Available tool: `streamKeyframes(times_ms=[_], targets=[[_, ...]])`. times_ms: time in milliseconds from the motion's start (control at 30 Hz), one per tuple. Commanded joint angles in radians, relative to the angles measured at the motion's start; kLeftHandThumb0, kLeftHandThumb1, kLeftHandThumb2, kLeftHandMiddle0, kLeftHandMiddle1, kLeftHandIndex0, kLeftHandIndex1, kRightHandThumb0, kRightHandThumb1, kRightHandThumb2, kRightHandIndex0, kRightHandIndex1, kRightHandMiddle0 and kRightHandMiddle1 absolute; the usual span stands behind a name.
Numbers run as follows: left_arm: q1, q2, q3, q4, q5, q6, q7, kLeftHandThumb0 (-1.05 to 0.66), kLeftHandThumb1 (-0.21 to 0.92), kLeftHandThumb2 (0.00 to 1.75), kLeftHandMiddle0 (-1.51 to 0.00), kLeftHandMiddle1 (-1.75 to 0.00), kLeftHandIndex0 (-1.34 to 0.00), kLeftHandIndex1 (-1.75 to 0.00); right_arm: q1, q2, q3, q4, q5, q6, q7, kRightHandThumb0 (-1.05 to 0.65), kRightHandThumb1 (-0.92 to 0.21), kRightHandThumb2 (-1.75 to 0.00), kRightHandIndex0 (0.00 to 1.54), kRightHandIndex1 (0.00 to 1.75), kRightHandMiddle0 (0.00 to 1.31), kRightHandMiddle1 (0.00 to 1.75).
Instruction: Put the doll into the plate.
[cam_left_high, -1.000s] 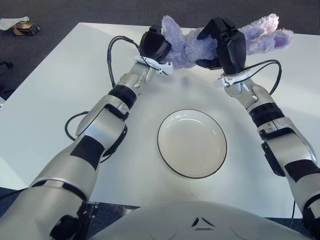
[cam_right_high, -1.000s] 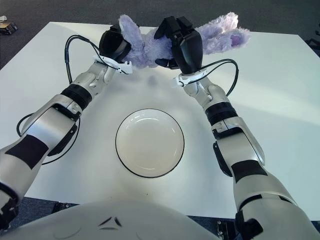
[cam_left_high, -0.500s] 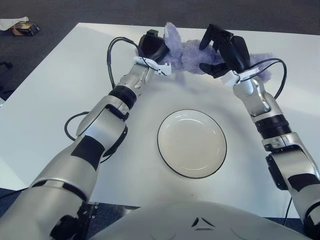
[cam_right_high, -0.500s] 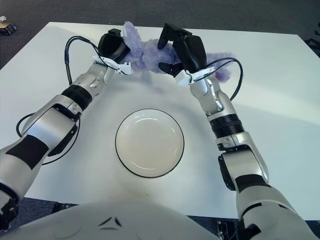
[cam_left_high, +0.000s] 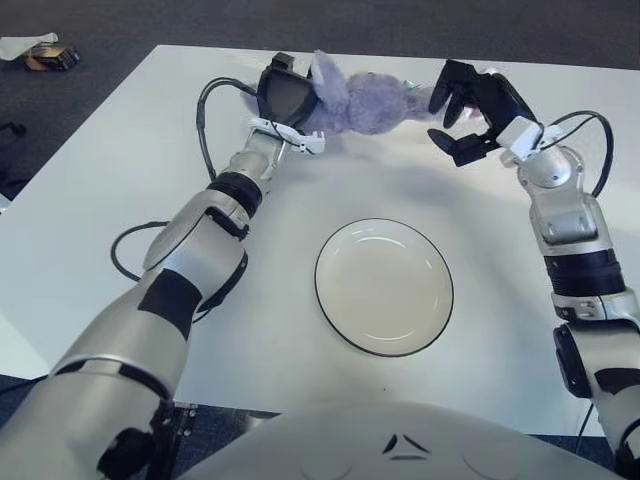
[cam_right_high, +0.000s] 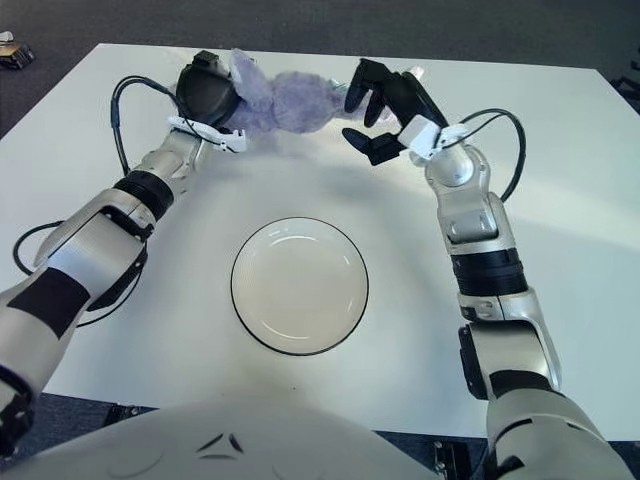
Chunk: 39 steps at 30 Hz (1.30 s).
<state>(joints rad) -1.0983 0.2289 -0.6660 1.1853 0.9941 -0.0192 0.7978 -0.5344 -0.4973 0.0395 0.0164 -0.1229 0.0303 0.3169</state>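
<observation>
Fingers of my left hand (cam_left_high: 283, 92) clasp the fluffy lilac plush doll (cam_left_high: 362, 100) at the frame's top centre, held above the table for carrying down to the round white black-rimmed plate (cam_left_high: 384, 287), while my right hand (cam_left_high: 478, 108) curls around the doll's other end at upper right.

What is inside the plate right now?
Nothing: the plate shows only its bare white inside. The doll is beyond it, held by the left hand; the right hand is curled around its other end.
</observation>
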Motion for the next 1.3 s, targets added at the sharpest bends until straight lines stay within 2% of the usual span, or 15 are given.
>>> streamKeyframes(times_ms=[0,33,100,167,333,467,600,900,1000,1167,1267], targets=[[-0.041,0.018,-0.021,0.011,0.022,-0.001,0.091,-0.46,0.39,1.23,-1.35,-1.75,-0.56,-1.75,-0.007,0.018,-0.056,-0.043,0.115,0.132,0.06,-0.27,-0.59,-0.88,0.42,1.44,0.41,1.66],[-0.042,0.021,-0.023,0.013,0.025,-0.002,0.108,-0.46,0.4,1.22,-1.34,-1.75,-0.55,-1.75,-0.013,0.025,-0.068,-0.049,0.152,0.177,0.079,-0.32,-0.61,-0.84,0.39,1.46,0.43,1.64],[-0.041,0.03,-0.029,0.017,0.03,-0.008,0.161,-0.45,0.43,1.19,-1.34,-1.75,-0.53,-1.75,-0.04,0.029,-0.104,-0.072,0.244,0.328,0.116,-0.36,-0.66,-0.78,0.36,1.48,0.42,1.63],[-0.041,0.037,-0.034,0.019,0.035,-0.014,0.202,-0.44,0.44,1.17,-1.34,-1.75,-0.52,-1.75,-0.063,0.028,-0.123,-0.084,0.29,0.426,0.128,-0.37,-0.69,-0.74,0.35,1.49,0.4,1.64],[-0.042,0.059,-0.048,0.034,0.053,-0.033,0.337,-0.44,0.45,1.15,-1.34,-1.75,-0.51,-1.75,-0.126,0.001,-0.16,-0.062,0.359,0.57,0.151,-0.37,-0.75,-0.67,0.34,1.49,0.37,1.65],[-0.05,0.077,-0.062,0.058,0.072,-0.049,0.472,-0.44,0.45,1.15,-1.35,-1.75,-0.51,-1.75,-0.172,-0.028,-0.174,-0.031,0.386,0.643,0.176,-0.37,-0.73,-0.73,0.36,1.48,0.34,1.69],[-0.06,0.088,-0.078,0.081,0.086,-0.059,0.572,-0.44,0.45,1.15,-1.36,-1.75,-0.51,-1.75,-0.203,-0.048,-0.177,0.003,0.396,0.679,0.196,-0.38,-0.69,-0.82,0.38,1.44,0.34,1.73],[-0.095,0.117,-0.131,0.101,0.13,-0.103,0.78,-0.45,0.4,1.21,-1.36,-1.75,-0.55,-1.75,-0.289,-0.067,-0.156,0.15,0.386,0.675,0.238,-0.4,-0.62,-0.9,0.31,1.28,0.39,1.72],[-0.103,0.12,-0.143,0.102,0.14,-0.115,0.813,-0.46,0.39,1.23,-1.37,-1.75,-0.56,-1.75,-0.316,-0.05,-0.123,0.132,0.364,0.689,0.215,-0.4,-0.61,-0.9,0.33,1.21,0.41,1.71],[-0.108,0.119,-0.145,0.089,0.149,-0.117,0.817,-0.46,0.37,1.25,-1.38,-1.75,-0.57,-1.75,-0.309,-0.046,-0.106,0.135,0.336,0.62,0.205,-0.39,-0.64,-0.85,0.35,1.12,0.4,1.7],[-0.11,0.116,-0.146,0.087,0.154,-0.117,0.817,-0.46,0.37,1.26,-1.38,-1.75,-0.58,-1.75,-0.31,-0.039,-0.103,0.141,0.327,0.599,0.202,-0.38,-0.7,-0.76,0.33,1.02,0.37,1.68]])
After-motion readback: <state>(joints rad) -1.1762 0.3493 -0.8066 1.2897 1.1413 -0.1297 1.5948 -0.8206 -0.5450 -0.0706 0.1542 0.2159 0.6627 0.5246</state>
